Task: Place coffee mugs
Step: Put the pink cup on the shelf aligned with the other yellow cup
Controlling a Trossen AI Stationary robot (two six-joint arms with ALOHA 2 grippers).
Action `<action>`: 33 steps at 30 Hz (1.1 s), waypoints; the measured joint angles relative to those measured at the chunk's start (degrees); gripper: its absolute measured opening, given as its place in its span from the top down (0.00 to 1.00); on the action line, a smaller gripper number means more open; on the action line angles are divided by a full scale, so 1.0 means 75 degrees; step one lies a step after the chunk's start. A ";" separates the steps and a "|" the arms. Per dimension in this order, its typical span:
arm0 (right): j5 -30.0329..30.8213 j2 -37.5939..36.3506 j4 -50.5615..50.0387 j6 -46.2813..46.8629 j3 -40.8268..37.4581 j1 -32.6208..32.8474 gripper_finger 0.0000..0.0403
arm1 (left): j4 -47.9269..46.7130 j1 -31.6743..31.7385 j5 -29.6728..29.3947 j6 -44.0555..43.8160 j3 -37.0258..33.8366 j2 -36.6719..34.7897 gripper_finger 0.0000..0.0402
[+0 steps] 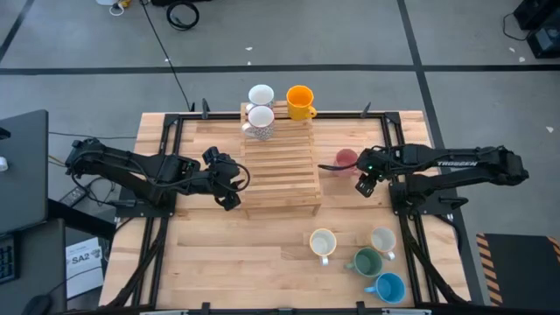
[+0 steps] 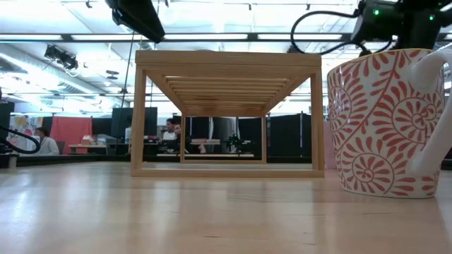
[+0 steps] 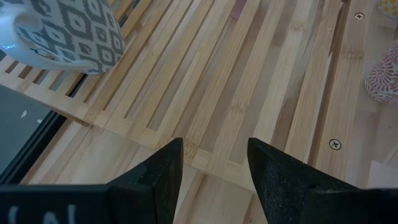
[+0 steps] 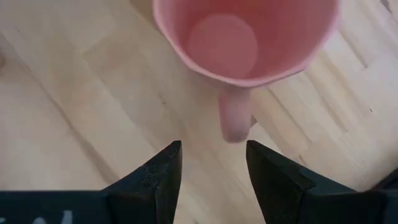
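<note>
From above, the slatted wooden rack (image 1: 280, 162) sits mid-frame on the bench (image 1: 219, 254), with three mugs at its top edge: a plain white mug (image 1: 261, 94), a grey-patterned mug (image 1: 260, 121) just below it and an orange mug (image 1: 299, 101) to their right. The left hand (image 1: 229, 182) hovers at the rack's left edge with its fingers spread and nothing in them. The right hand (image 1: 366, 178), also spread and empty, is right of the rack, just beside the pink mug (image 1: 346, 160).

Lower right of the overhead frame has four more: a cream mug (image 1: 323, 242), another pale mug (image 1: 383, 240), a dark green mug (image 1: 365, 261) and a blue mug (image 1: 388, 288).

Only the right wrist camera shows the pink mug's smooth glossy inside and stubby handle pointing toward the fingers (image 4: 161, 171).

The left wrist view gets the grey diamond print up close, plus the slats' light grain.

The bench-level view shows a red swirl-patterned mug (image 2: 385, 123) filling its right side, which overhead you can't pick out.
</note>
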 joint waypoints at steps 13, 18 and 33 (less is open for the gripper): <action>0.0660 0.0031 0.0709 0.0216 -0.0428 -0.0072 0.54 | 0.0073 0.0003 -0.0002 0.0000 0.0000 0.0000 0.54; 0.0776 0.0119 0.0923 0.0179 -0.0428 -0.0181 0.54 | 0.0069 0.0000 -0.0002 0.0000 0.0000 0.0000 0.54; 0.0735 0.1114 0.1197 -0.0015 -0.0428 -0.0212 0.66 | 0.0061 0.0000 -0.0002 0.0002 0.0000 0.0000 0.54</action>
